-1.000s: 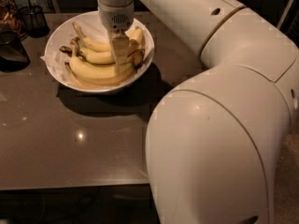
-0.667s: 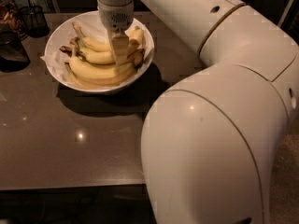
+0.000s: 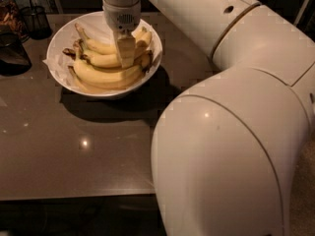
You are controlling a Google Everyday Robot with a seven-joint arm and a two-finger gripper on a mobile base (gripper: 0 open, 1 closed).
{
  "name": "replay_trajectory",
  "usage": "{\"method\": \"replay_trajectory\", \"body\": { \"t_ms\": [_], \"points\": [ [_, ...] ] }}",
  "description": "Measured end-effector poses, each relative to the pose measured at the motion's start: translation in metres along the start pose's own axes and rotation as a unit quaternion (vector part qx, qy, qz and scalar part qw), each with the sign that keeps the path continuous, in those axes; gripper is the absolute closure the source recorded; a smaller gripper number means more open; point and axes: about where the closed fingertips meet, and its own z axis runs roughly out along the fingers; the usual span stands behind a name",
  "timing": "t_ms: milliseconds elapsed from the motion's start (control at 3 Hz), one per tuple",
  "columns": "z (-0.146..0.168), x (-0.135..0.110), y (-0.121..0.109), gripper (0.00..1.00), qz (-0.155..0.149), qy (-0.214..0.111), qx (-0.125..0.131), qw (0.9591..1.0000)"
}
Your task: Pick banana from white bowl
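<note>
The white bowl (image 3: 61, 43) sits on the dark table at the upper left, lined with crumpled white paper. Several ripe yellow bananas (image 3: 98, 73) lie in it, stems toward the left. My gripper (image 3: 126, 55) hangs straight down over the middle of the bowl, its pale fingers (image 3: 126, 48) reaching into the pile at the middle banana (image 3: 101, 59). The gripper covers only a strip right of the pile's middle.
A dark wire-mesh cup (image 3: 37, 21) stands behind the bowl at the far left. A dark glass object (image 3: 11, 53) sits at the left edge. My big white arm fills the right half of the view. The table's front edge (image 3: 74, 195) runs along the bottom.
The gripper stays in the bowl over the bananas with little shift. The arm's lower body has swung slightly left in the view.
</note>
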Motion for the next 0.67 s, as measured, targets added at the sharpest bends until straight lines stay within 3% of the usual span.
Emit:
{"method": "replay_trajectory", "body": {
  "t_ms": [333,667],
  "points": [
    [-0.023,0.008,0.013,1.00,0.027,-0.010,0.040,0.9988],
    [-0.062,0.016,0.044,1.00,0.058,-0.032,0.091,0.9936]
  ]
}}
